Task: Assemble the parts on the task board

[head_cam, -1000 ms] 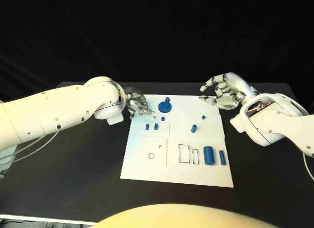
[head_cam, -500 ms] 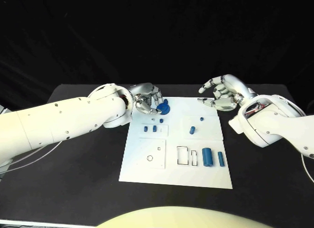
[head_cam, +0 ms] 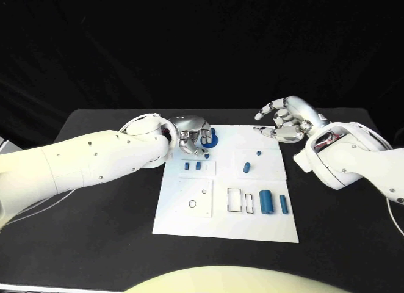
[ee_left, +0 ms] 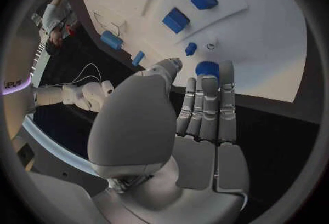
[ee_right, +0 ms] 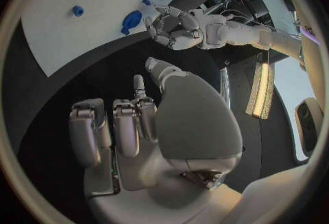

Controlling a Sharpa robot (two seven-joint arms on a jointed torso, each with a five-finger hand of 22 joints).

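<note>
The white task board [head_cam: 189,210] lies mid-table. A blue round part [head_cam: 211,141] sits at its far left corner. My left hand [head_cam: 194,138] hangs over that part, fingertips [ee_left: 208,84] reaching its edge [ee_left: 207,68], thumb apart; I see no grip on it. Two small blue blocks [head_cam: 192,165] lie just nearer, shown close in the left wrist view [ee_left: 175,19]. A blue peg [head_cam: 246,166] stands mid-board. Two blue cylinders [head_cam: 266,201] lie at the near right. My right hand [head_cam: 287,121] hovers open past the far right corner, holding nothing.
Rectangular slots [head_cam: 240,200] and a round hole [head_cam: 194,201] mark the board's near half. Black table [head_cam: 96,232] surrounds the board on all sides. The right wrist view shows the board [ee_right: 62,32] and my left hand [ee_right: 171,29] at the round part [ee_right: 130,18].
My left hand moved from beside the board's left edge over to the blue round part and bent down onto it. The right hand has barely moved.
</note>
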